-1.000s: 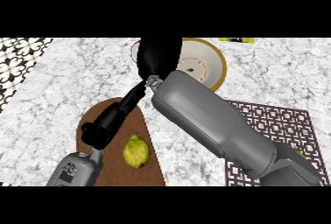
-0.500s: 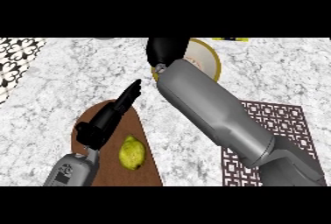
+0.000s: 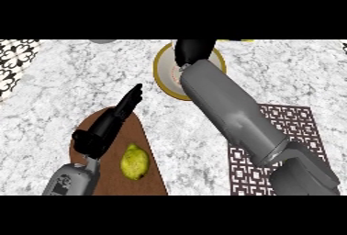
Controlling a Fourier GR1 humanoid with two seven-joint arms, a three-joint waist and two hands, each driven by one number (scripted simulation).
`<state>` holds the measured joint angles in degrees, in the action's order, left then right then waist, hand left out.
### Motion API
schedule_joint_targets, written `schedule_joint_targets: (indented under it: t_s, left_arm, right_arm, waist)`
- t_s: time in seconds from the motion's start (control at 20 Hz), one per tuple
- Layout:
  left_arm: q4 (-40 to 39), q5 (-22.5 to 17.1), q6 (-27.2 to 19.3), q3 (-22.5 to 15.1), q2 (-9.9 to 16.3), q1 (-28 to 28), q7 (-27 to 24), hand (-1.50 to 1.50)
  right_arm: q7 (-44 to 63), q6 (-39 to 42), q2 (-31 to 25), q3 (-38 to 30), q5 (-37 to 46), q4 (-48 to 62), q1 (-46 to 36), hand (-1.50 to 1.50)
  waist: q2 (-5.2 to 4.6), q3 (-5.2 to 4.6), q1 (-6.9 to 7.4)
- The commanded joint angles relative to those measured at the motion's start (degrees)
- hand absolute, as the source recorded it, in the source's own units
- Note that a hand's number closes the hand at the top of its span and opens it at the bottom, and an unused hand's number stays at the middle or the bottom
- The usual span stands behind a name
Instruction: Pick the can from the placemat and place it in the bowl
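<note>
On a grey-and-white marble counter (image 3: 61,92), seen steeply from above, two grey forearms enter from the lower edge. The right forearm runs diagonally up the middle, and its black right hand (image 3: 193,49) sits over a yellow-rimmed bowl (image 3: 163,78) near the top of the view. The hand covers much of the bowl's pale inside, and a small patch of white and red shows just beside the wrist; whether that is the can, and whether the fingers are curled round it, cannot be told from this angle. At the lower right, partly under the right forearm, lies a dark brown placemat (image 3: 298,128) with a pale lattice pattern; no can is visible on the part that shows. At the lower left, the left hand (image 3: 108,126) is held over the tip of a brown wooden cutting board (image 3: 152,170), its fingers straight and pressed together, pointing up and to the right, holding nothing. A yellow-green pear (image 3: 134,161) lies on the board, just right of the left wrist. A black-and-white patterned surface (image 3: 13,59) shows at the far upper left.
</note>
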<state>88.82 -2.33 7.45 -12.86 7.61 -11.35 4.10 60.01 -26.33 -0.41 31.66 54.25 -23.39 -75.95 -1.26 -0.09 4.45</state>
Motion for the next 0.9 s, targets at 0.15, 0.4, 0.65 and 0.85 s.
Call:
schedule_joint_targets:
  t_s: [0.15, 0.4, 0.65, 0.85]
  left_arm:
    - [0.74, 0.62, -0.67, -0.41, -0.71, -0.02, 1.1, 0.0]
    - [1.58, 2.03, -2.29, -0.81, -1.69, 0.09, 1.5, 0.0]
    - [0.87, 0.75, 0.12, 0.17, -0.3, 3.02, -1.86, 0.0]
    - [2.06, 0.4, -0.55, 0.3, -1.04, 2.18, 0.61, 0.0]
  right_arm:
    - [-4.33, 0.44, 0.4, -11.25, -12.61, 3.95, 4.12, 1.5]
    - [-16.93, -3.02, -0.22, -15.69, -15.66, 6.16, 2.89, -1.5]
    - [-19.64, -11.63, -0.34, -17.69, -14.92, 8.64, 1.74, -1.5]
    - [-19.29, -21.89, -0.86, -19.85, -15.35, 6.21, 1.83, -1.5]
  waist:
    - [-0.24, 0.12, -0.48]
    - [-0.41, 0.14, -0.5]
    - [-0.1, 0.08, -0.83]
    - [0.29, 0.11, -1.63]
